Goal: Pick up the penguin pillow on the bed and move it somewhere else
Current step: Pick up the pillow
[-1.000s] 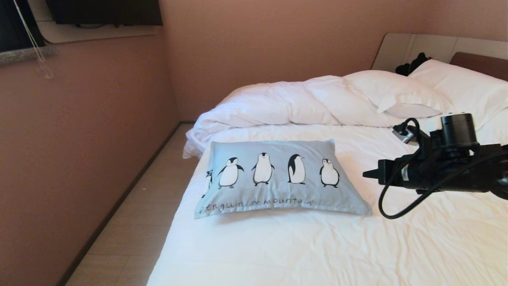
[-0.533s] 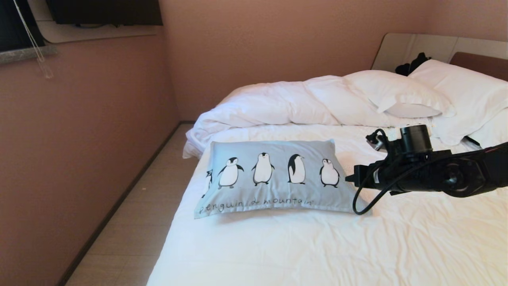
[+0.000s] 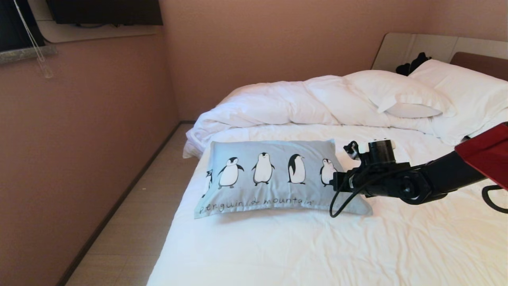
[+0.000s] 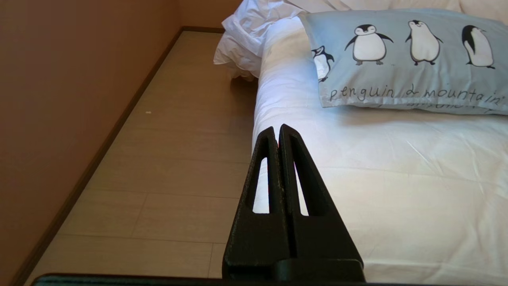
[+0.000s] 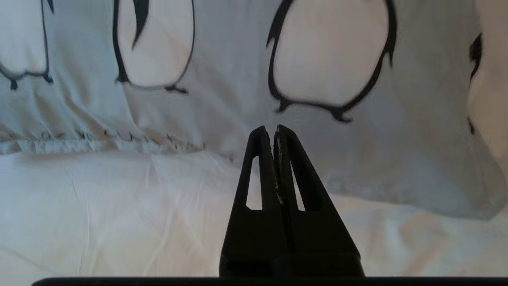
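Light blue, the penguin pillow point(image 3: 274, 178) lay on the bed point(image 3: 317, 246), nearer its nine o'clock edge. The right gripper point(image 3: 335, 183), jaws pressed together and empty, hung at the pillow's three o'clock end. The approach looked in hand; next it must open, then pinch fabric.

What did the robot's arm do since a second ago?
The right claw slid leftward across the bed until it reached the right end of the penguin pillow, shut and holding nothing. The pillow, the white duvet and the left claw stayed put.

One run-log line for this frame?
right pincer: shut, at penguin pillow right end, empty | left pincer: shut, parked by bed edge | pillow: flat, unlifted
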